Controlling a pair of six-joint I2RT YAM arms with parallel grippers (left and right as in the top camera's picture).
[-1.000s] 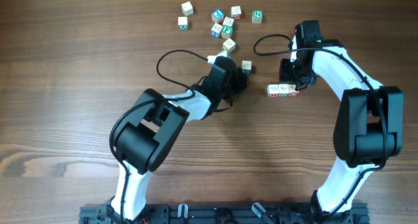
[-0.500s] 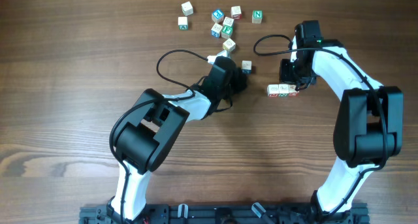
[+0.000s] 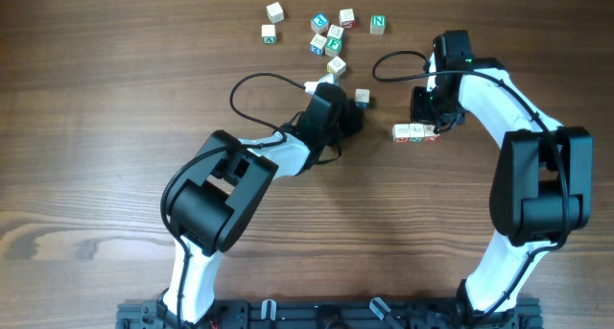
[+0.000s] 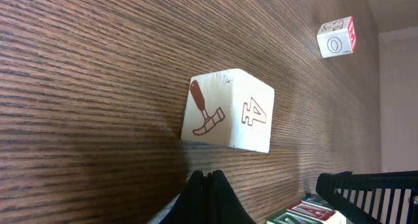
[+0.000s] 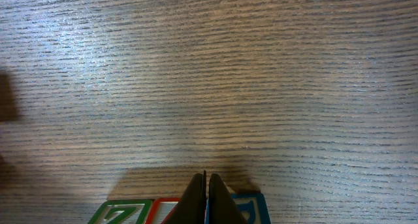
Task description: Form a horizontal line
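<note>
Overhead shows the row of three cubes [image 3: 414, 132] lying right of centre on the grained table [image 3: 115, 156], just beside my right gripper [image 5: 206, 191], pinched together empty like my left gripper [image 4: 209, 183]; I judge them light, hard, smooth-faced wood, best squeezed across the end faces.

the row of three cubes [image 3: 414, 131] lies on the table [image 3: 115, 128], right of centre; a single cube [image 3: 362, 97] sits to its left, slightly farther back (not touching it); a loose cluster of cubes [image 3: 333, 44] lies behind both.
</note>
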